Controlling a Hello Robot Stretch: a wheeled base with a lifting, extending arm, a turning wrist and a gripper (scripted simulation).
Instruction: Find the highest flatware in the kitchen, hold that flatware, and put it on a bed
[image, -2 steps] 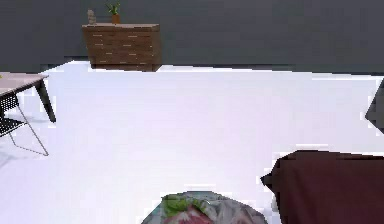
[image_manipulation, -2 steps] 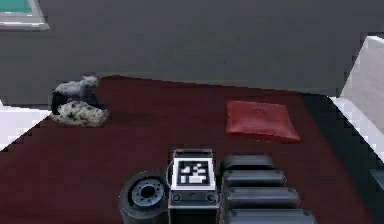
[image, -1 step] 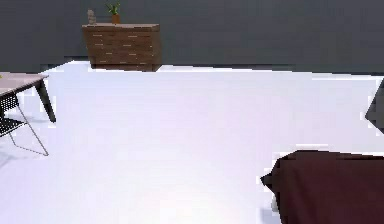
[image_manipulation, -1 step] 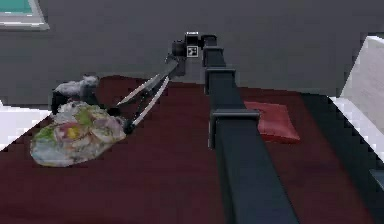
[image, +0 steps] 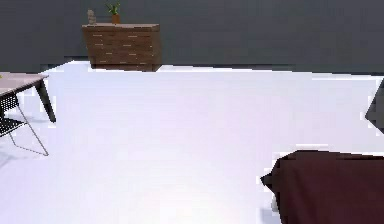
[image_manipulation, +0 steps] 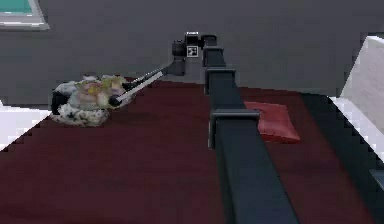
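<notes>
a pale floor (image: 190, 130) spreads across the forward view up to a dark grey wall (image: 260, 35). in the arm side view a bed (image_manipulation: 120, 170) with a dark maroon cover takes up the lower part; one corner of the maroon cover also shows at the forward view's bottom right. the arm (image_manipulation: 240, 150), a dark square bar, rises from the bottom edge over the bed. a wooden dresser (image: 122, 47) stands against the far wall, and a table (image: 20, 82) with a dark leg sits at the forward view's left edge, a wire-framed chair (image: 22, 135) just beside it. a red pillow (image_manipulation: 268, 120) lies on the bed just right of the arm. a mottled, lumpy bundle (image_manipulation: 85, 100) lies on the cover near the bed's far left. the gripper (image_manipulation: 125, 96) reaches left from the arm's far end, and its thin fingers (image_manipulation: 140, 85) end at that bundle. i cannot tell the flatware apart from the fingers, nor whether the gripper holds anything. a small potted plant (image: 114, 12) stands on the dresser.
</notes>
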